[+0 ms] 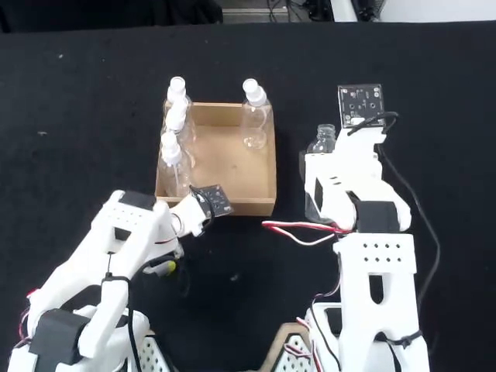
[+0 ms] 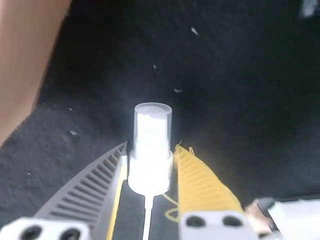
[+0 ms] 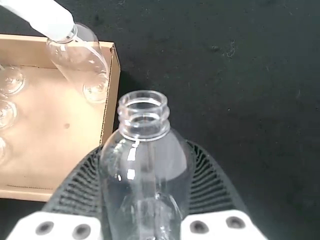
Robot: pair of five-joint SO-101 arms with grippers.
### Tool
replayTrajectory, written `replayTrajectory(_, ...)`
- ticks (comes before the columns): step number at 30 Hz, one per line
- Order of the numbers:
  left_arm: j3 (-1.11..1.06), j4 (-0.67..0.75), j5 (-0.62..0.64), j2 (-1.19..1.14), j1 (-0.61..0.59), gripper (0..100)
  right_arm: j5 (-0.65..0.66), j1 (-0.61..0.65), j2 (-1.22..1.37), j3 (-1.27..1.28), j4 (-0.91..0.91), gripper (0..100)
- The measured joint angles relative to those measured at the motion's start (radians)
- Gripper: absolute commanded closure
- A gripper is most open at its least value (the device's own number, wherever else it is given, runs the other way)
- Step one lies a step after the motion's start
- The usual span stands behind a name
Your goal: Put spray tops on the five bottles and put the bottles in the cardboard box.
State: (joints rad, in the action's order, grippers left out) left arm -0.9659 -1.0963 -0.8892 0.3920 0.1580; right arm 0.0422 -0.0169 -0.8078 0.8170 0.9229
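A clear bottle (image 3: 145, 150) with a bare threaded neck is held in the air just right of the cardboard box (image 1: 232, 203), and my right gripper (image 3: 145, 205) is shut on its body. The high view shows the same bottle (image 1: 324, 139) in the right gripper (image 1: 316, 186). My left gripper (image 2: 150, 150) is shut on a white spray top (image 2: 152, 120), its tube hanging between the grey and yellow fingers. That left gripper (image 1: 164, 267) sits low over the table, near the box's front left corner. Several capped bottles (image 1: 177, 116) stand in the box: three along its left wall and one (image 1: 254, 108) at the back right.
The box's floor (image 3: 55, 135) is bare through the middle and front right. A red and white cable (image 1: 298, 231) sticks out from the right arm over the black table between the two arms. Open black table lies behind and beside the box.
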Motion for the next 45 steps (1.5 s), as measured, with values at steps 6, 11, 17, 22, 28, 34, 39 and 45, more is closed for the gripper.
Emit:
replayTrajectory(6, 0.023, -0.115, 0.0, 0.021, -0.014, 97, 0.0, 0.0, 0.0, 0.0, 0.0, 98.7)
replayTrajectory(11, 0.025, -0.187, 0.0, 0.203, -0.114, 97, 0.0, 0.0, 0.0, 0.0, 0.0, 98.7)
replayTrajectory(17, 0.041, -0.284, 0.0, 0.468, -0.262, 97, -0.066, 0.0, 0.0, 0.0, 0.0, 98.7)
replayTrajectory(22, 0.152, -0.316, 0.028, 0.534, -0.377, 97, -0.081, 0.061, 0.0, 0.0, 0.0, 98.8)
replayTrajectory(28, 0.384, -0.318, 0.226, 0.534, -0.4, 97, -0.083, 0.15, 0.0, 0.029, -0.038, 98.8)
replayTrajectory(34, 0.635, -0.31, 0.437, 0.508, -0.4, 97, -0.084, 0.216, 0.0, 0.064, -0.086, 98.8)
replayTrajectory(39, 0.743, -0.14, 0.635, 0.473, -0.4, 97, -0.084, 0.259, 0.0, 0.064, -0.087, 98.8)
replayTrajectory(45, 0.793, 0.037, 0.822, 0.471, -0.287, 97, -0.084, 0.267, 0.0, 0.068, -0.091, 98.8)
